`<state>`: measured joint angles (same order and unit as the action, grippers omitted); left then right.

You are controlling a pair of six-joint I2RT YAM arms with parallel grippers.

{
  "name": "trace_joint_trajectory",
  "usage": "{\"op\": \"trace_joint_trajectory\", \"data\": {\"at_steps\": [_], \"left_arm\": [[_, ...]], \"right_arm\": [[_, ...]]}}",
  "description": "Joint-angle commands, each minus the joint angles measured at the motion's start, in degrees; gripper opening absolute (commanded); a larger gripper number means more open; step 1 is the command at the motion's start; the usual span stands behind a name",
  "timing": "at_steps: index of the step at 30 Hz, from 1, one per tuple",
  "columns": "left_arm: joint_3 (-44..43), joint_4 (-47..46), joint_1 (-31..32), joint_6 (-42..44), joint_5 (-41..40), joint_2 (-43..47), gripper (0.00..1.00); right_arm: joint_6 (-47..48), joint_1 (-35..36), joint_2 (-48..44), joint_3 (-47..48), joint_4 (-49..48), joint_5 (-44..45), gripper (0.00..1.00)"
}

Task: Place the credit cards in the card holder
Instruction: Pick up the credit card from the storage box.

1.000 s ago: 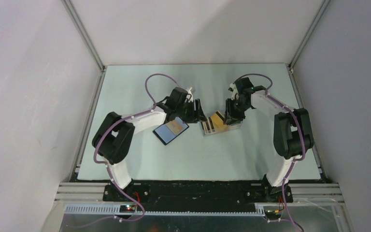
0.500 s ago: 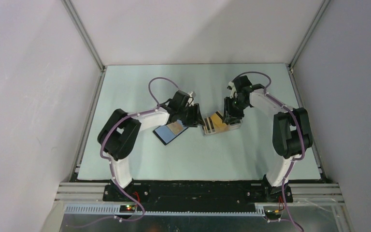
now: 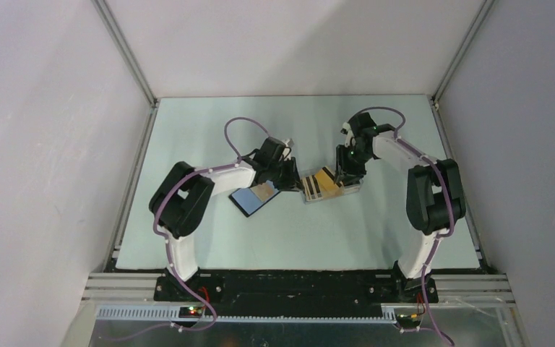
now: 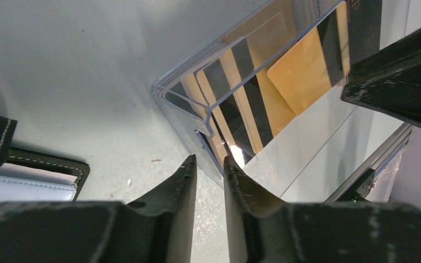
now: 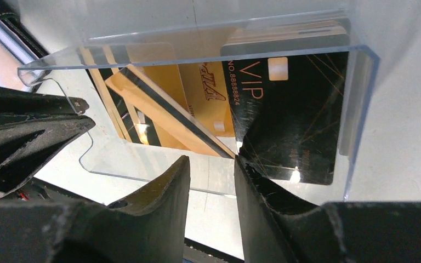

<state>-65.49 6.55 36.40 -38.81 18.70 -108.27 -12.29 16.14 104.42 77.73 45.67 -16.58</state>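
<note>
Two grippers meet over a clear tray [image 4: 161, 93] near the middle of the table [image 3: 296, 246], one at each end of it. The credit cards [image 5: 203, 93] are all inside that tray: orange-yellow ones with black stripes fanned in an overlapping pile, one of them lying askew across the rest. A black VIP card [image 5: 296, 109] lies at the end nearest the right arm.

The left gripper [image 4: 208, 160] points down at the tray's near corner, and only a narrow slot separates its jaws. The tray's clear edge runs into that slot against one finger, with pale table showing beside the other, so nothing is pinched.

The right gripper [image 5: 208, 158] hangs over the tray's open front lip, jaws a little apart, with the clear floor visible between them. One fingertip sits right at the corner of the skewed orange card, beside the black one, but I cannot tell whether it touches.

The card holder [image 3: 255, 196] lies open on the table by the left gripper, blue lining up. It sits near the tray and apart from it.
</note>
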Motion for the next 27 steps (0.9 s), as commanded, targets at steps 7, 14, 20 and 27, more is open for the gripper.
{"op": "trace_joint_trajectory", "data": {"at_steps": [7, 14, 20, 27], "left_arm": [[-0.8, 3.3, 0.2, 0.9, -2.2, -1.5, 0.14], [-1.2, 4.1, 0.2, 1.1, -2.4, -2.1, 0.08], [-1.3, 4.4, 0.2, 1.4, -2.3, -2.3, 0.07], [-1.1, 4.6, 0.2, 1.8, -2.3, -2.4, 0.07]], "right_arm": [[-0.1, 1.1, 2.9, 3.1, 1.3, -4.3, 0.34], [-0.3, 2.1, 1.5, 4.8, 1.4, -6.2, 0.33], [-0.1, 3.3, 2.8, 7.2, 2.9, -2.4, 0.53], [0.1, 4.9, 8.6, 9.9, 3.8, -2.8, 0.63]]}}
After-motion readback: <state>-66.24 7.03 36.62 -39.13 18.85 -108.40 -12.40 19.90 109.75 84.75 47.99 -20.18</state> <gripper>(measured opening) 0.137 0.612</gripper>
